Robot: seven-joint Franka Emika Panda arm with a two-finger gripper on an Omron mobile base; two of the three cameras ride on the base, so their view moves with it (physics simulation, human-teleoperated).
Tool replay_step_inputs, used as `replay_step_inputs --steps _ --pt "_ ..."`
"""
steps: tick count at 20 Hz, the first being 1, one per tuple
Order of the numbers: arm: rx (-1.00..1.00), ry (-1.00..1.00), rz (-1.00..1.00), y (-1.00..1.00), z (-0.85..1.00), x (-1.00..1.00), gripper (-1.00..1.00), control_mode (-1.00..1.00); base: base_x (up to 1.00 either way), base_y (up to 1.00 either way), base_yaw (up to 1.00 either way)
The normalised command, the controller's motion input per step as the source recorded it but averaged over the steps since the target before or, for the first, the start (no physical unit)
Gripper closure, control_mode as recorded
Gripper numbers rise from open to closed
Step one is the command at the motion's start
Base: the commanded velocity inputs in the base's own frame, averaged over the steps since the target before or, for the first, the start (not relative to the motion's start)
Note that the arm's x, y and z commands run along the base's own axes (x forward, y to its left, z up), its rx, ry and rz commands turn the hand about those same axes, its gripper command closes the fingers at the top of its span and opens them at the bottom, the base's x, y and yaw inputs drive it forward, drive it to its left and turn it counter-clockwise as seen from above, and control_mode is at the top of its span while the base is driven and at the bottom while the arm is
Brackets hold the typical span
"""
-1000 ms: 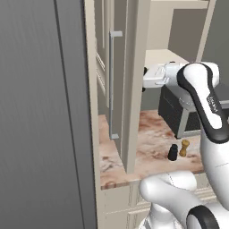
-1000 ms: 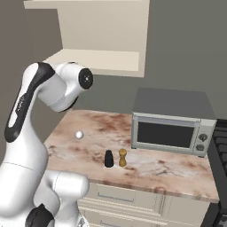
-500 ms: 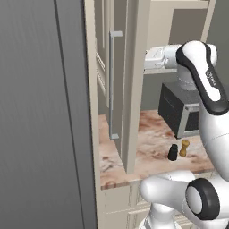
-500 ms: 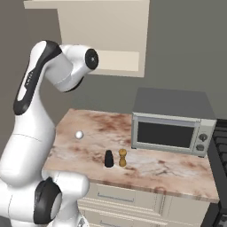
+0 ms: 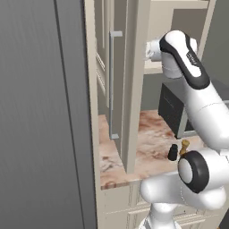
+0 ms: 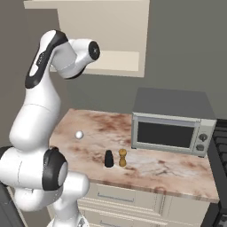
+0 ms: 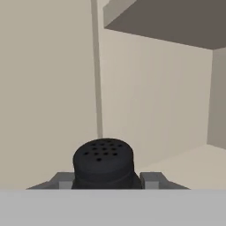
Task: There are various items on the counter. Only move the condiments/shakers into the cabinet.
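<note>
Faced the cabinet (image 7: pixel 154 97), with its recess ahead of the end effector (image 7: pixel 109 180) and off to the right in the hand view; had a pale upright panel just left of that opening. Kept the microwave (image 6: pixel 170 104) and the bench (image 6: pixel 95 150) below the end effector. Held a black shaker (image 7: pixel 103 161) between both fingers, closed on its sides, perforated cap uppermost, long axis looking near upright and crossways to the reach. Left two more below, side by side on the bench: a golden-brown shaker (image 6: pixel 122 158) and a shorter-looking second black shaker (image 6: pixel 108 158), both upright.

Called, by judgement, for a shift towards the right of the hand view, then a straight push inward and a lowering onto the recess floor, cap kept up. Risked clipping the panel edge if pushed forward first. Had just the one arm for all three.
</note>
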Motion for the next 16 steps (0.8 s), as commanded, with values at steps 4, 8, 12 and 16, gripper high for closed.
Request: replay_step_inputs --steps 4,8,12,16 --pt "0.00 0.06 0.00 0.45 0.00 0.71 1.00 -1.00 0.00 0.00 0.00" --pt "0.00 0.10 0.00 0.38 0.00 0.72 1.00 -1.00 0.00 0.00 0.00" --pt "0.00 0.07 0.00 0.16 -0.06 0.83 1.00 -1.00 0.00 0.00 0.00" --pt "0.00 0.03 0.00 0.08 -0.11 0.78 1.00 -1.00 0.00 0.00 0.00"
